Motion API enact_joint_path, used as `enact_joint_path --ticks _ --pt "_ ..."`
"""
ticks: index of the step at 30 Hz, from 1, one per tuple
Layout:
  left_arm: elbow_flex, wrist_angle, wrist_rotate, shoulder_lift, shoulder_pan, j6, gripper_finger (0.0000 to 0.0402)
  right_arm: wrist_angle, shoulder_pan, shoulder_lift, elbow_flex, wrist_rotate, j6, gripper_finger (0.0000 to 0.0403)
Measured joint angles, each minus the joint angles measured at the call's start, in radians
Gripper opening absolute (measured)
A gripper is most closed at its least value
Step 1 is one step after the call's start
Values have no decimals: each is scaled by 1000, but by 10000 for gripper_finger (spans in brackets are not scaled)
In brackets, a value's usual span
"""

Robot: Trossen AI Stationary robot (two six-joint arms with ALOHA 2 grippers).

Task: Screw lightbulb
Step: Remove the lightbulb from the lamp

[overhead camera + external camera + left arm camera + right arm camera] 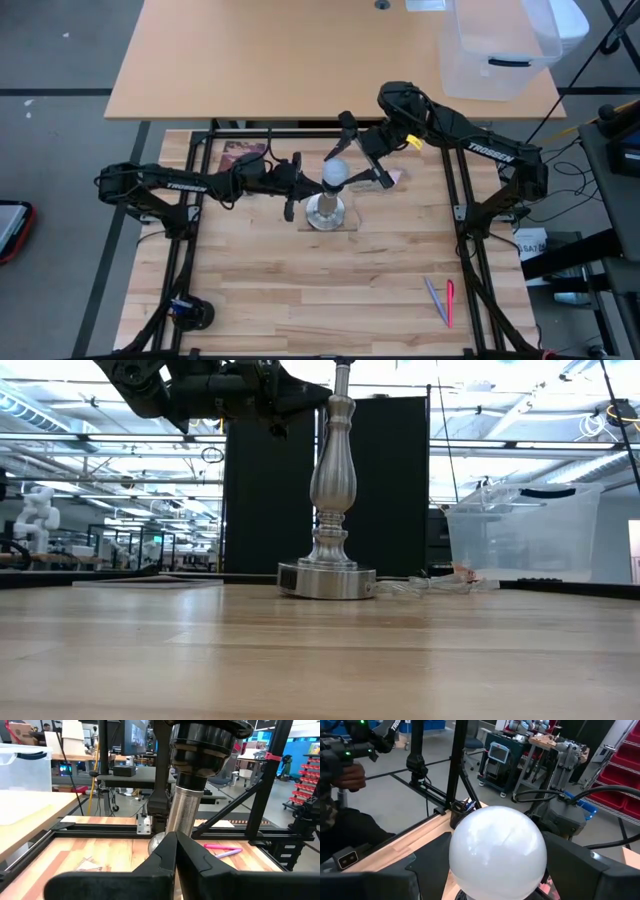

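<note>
Tabletop (300, 290): slatted wood inside a dark frame. The lamp stand (331, 490) sits nearer the far edge than the near one, roughly midway between the side edges; silvery baluster stem on a round base, dark socket (202, 745) on top. The lightbulb (336, 175) sits on that socket, globe up, directly over the base in the high view. How deep its thread has gone cannot be told.

Step in hand, as judged: turning the bulb home while the stand is kept from spinning. To do it well, the bulb axis should stay in line with the stem, the turning should be light and in short strokes with re-grips, and it should stop at first firm resistance. The frosted globe is likely slippery and fragile, so squeeze should be modest. The stand looks top-heavy; side push could tip it.

Right hand (362, 165): reaches in from the far right corner, fingers (580, 865) spread fairly wide, one on either side of the globe; contact with the glass cannot be confirmed.

Left hand (175, 851): comes in from the left edge, fingers pressed together with nothing between them, tips just beside the stem below the socket; whether they touch it cannot be told.
</note>
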Motion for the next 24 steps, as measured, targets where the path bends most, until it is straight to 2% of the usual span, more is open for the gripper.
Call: enact_joint_path --ticks 12,16,24 --pt "0 10 -22 0 1 3 8 113 9 3 -5 39 109 285" --pt "0 9 -38 1 1 4 8 151 30 3 -5 132 112 301" --pt "-2 7 -91 3 0 11 14 221 67 0 1 173 137 332"
